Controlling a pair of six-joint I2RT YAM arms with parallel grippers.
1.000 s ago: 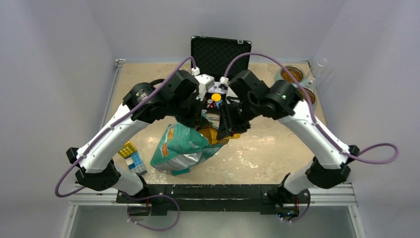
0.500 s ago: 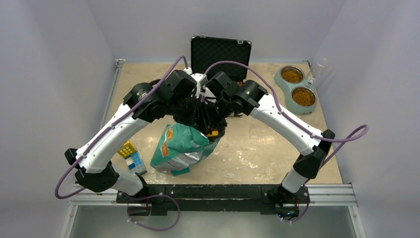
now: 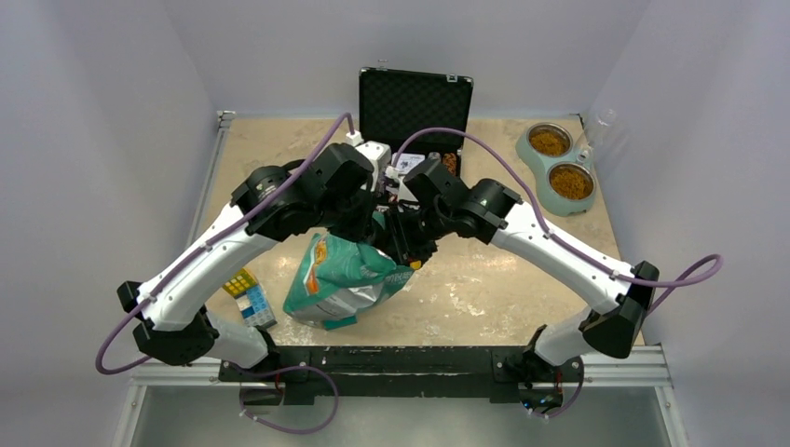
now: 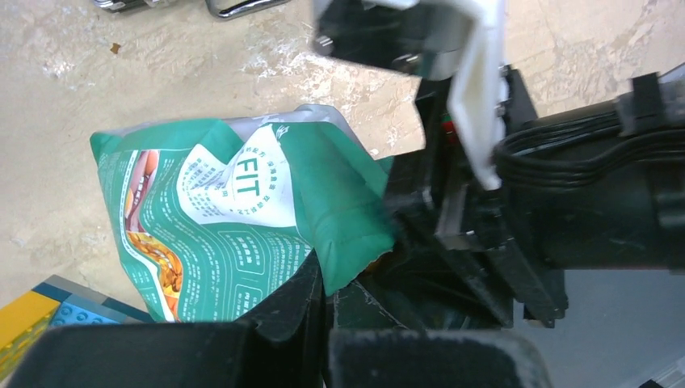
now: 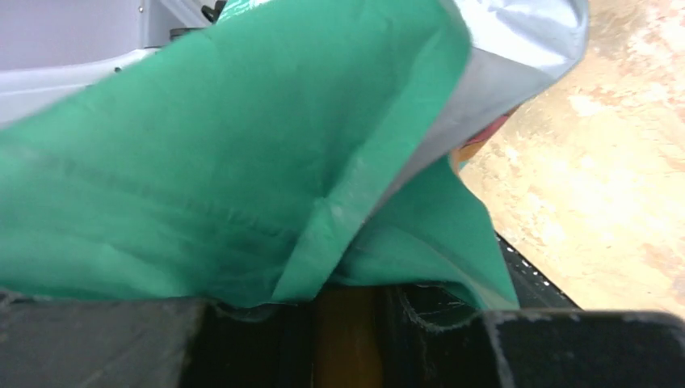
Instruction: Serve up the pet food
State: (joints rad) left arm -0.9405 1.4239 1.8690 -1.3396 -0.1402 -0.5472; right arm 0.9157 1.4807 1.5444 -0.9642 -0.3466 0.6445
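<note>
The left gripper (image 4: pixel 327 284) was clenched on a fold of the teal bag (image 4: pixel 234 218). The right gripper (image 5: pixel 347 305) grasped a yellow-orange object (image 5: pixel 347 352) beneath the bag's flap. The bag stood left of the table's middle, toward the near edge. The pet food (image 3: pixel 550 142) lay in the twin bowl (image 3: pixel 559 161) at the far right corner.

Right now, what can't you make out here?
- How full the bag is: top view, arms cover its mouth.
- Left tool's grip: left wrist view, dark and cut off below.
- Orange thing in the right tool: right wrist view, bag hides most.
- Case contents: top view, arms block most.
</note>
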